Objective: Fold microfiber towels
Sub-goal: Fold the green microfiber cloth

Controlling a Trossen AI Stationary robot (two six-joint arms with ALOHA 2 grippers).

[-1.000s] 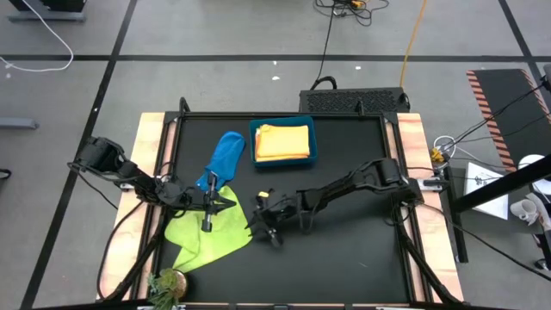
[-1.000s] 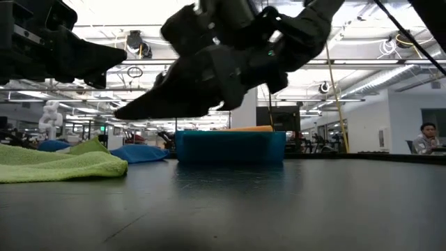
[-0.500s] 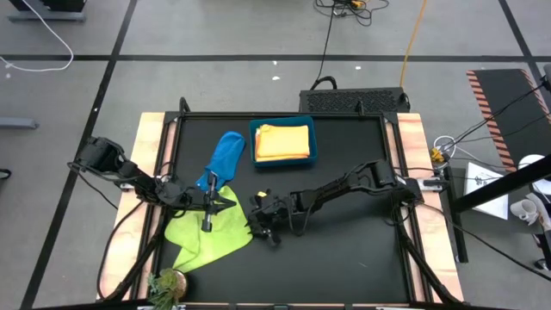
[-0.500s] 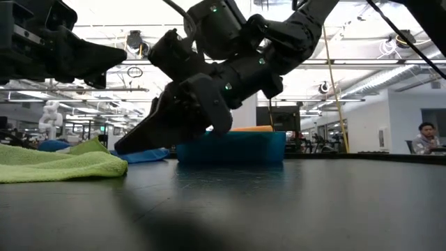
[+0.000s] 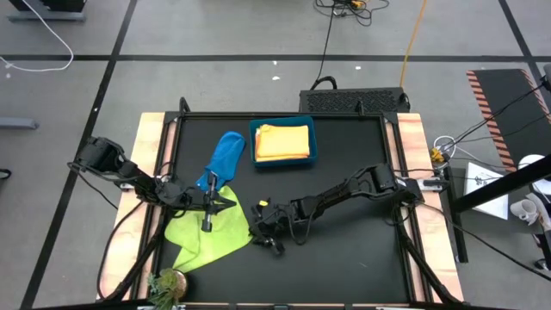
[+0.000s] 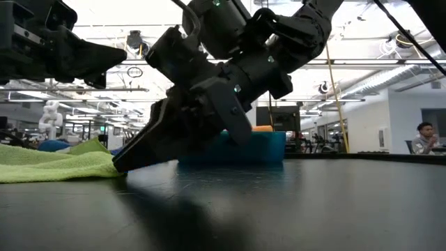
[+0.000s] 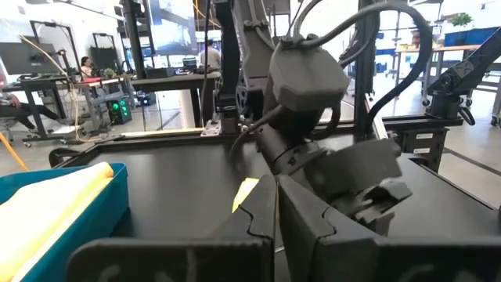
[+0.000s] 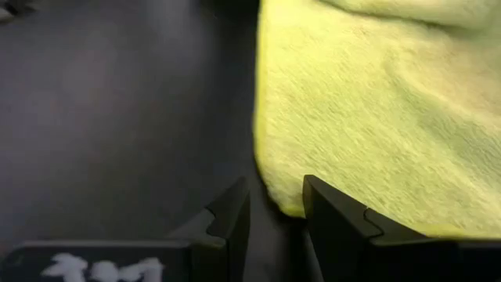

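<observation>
A lime green towel [image 5: 202, 234] lies spread and rumpled at the table's near left. My right gripper [image 5: 256, 231] slants down at its right edge [image 8: 270, 188]. The gripper is open, with the fingertips [image 6: 120, 164] low at table level and the edge showing in the gap between them. My left gripper [image 5: 225, 201] is shut on nothing and hangs level above the green towel's far part. A blue towel [image 5: 226, 155] lies bunched farther back. A yellow towel [image 5: 282, 142] lies folded in the teal bin [image 5: 312, 142]. My right gripper comes slanting down from the table's right at the lime green towel's right edge [image 8: 274, 205], one finger on either side of it. Whether the fingers touch the cloth I cannot tell. The towel lies flat on the table.
The teal bin [image 6: 268, 148] stands at the far middle of the black tabletop. A small potted plant [image 5: 168, 282] sits at the near left corner. The right half of the table [image 5: 362, 250] is bare black surface.
My right gripper has sunk toward the table and moved a little toward the near edge, tipping further downward, until its fingertips stand at the green towel's right edge. The gap between its fingers is unchanged. The towels have not moved.
</observation>
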